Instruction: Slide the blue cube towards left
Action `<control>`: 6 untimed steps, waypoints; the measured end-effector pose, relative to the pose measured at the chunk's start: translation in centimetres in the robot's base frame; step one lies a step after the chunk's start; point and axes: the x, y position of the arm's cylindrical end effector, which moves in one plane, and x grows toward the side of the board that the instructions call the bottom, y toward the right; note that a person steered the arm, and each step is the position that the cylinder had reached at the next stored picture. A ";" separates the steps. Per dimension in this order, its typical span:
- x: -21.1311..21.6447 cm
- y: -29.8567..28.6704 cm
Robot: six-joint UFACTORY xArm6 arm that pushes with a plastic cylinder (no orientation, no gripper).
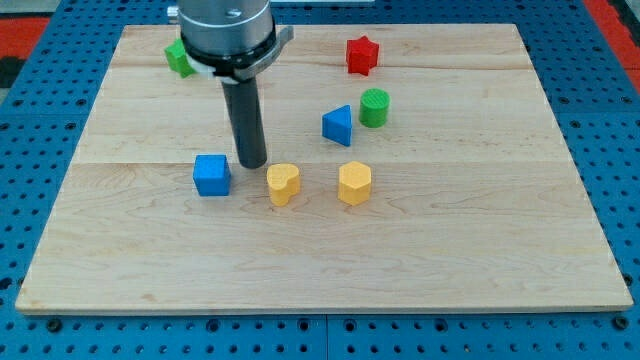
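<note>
Wooden board (400, 260) on a blue perforated bench, seen from the near long edge. Nearest the viewer, a row of three blocks sits at mid-board: the blue cube (211, 175) at the view's left, then a yellow heart-shaped block (283, 184), then a yellow hexagonal block (354, 183). My tip (252, 164) stands on the board between the blue cube and the yellow heart, just beside the cube's right side and slightly behind it; whether it touches the cube cannot be told. The arm ends in a plain rod, so it has no jaws and holds nothing. Farther back lie a blue triangular block (338, 125) and a green cylinder (374, 107), nearly touching. At the far edge sit a red star-shaped block (361, 55) and a green block (180, 58), the latter partly hidden by the arm's body. No containers are present. Judged progress: the tip appears placed for the push, with open board to the cube's left; the leftward slide itself remains to be done.
</note>
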 end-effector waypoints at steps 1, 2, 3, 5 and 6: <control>1.8 -3.6; 1.8 -3.6; 4.1 -7.4; 3.9 -5.5; 1.0 -4.8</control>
